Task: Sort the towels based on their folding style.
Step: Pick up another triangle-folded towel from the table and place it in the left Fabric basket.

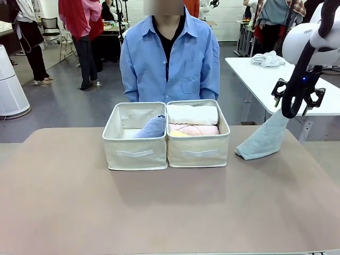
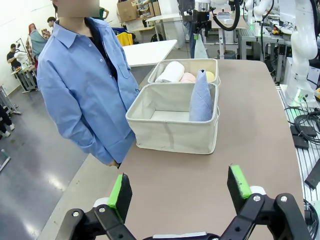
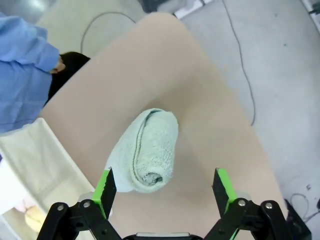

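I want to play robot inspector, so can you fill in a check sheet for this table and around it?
Surface: tan table, no spills seen.
Job's things: lavender-blue cone in the left bin; white roll, pink roll, yellow roll in the right bin; grey-green towel standing on the table, right of the bins.
Clutter: nothing seen.
Claws: left claw open over the table; right claw open above the grey-green towel, not gripping it.
Cables: black cable on the right arm; floor cables beside the table.
Surroundings: person in a blue shirt behind the bins; white cloth heap on a white table beyond.
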Controlling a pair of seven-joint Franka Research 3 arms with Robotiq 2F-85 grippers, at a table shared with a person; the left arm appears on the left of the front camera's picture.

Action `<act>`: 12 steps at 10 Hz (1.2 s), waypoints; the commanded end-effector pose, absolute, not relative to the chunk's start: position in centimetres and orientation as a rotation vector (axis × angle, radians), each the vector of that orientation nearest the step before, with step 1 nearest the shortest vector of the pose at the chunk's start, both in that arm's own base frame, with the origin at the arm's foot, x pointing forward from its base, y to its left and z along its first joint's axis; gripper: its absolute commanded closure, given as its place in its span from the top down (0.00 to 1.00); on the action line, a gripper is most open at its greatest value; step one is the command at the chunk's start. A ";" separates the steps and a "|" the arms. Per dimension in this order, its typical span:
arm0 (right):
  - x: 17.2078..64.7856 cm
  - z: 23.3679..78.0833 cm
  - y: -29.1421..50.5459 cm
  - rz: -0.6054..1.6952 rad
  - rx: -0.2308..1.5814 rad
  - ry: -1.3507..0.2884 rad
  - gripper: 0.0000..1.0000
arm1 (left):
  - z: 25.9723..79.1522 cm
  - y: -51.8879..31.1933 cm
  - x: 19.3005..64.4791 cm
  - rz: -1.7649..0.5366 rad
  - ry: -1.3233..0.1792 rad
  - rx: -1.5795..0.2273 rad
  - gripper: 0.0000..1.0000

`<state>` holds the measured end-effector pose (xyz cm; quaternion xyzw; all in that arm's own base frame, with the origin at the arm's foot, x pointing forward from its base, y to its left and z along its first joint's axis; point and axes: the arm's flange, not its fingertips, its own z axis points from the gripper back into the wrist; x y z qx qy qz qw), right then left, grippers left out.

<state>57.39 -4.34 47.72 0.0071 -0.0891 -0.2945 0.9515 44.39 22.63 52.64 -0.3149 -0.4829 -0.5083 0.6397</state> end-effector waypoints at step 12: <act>59.9 46.2 -3.5 -0.771 0.117 -0.183 1.00 | 52.7 22.7 44.1 -1.169 -1.099 -0.711 1.00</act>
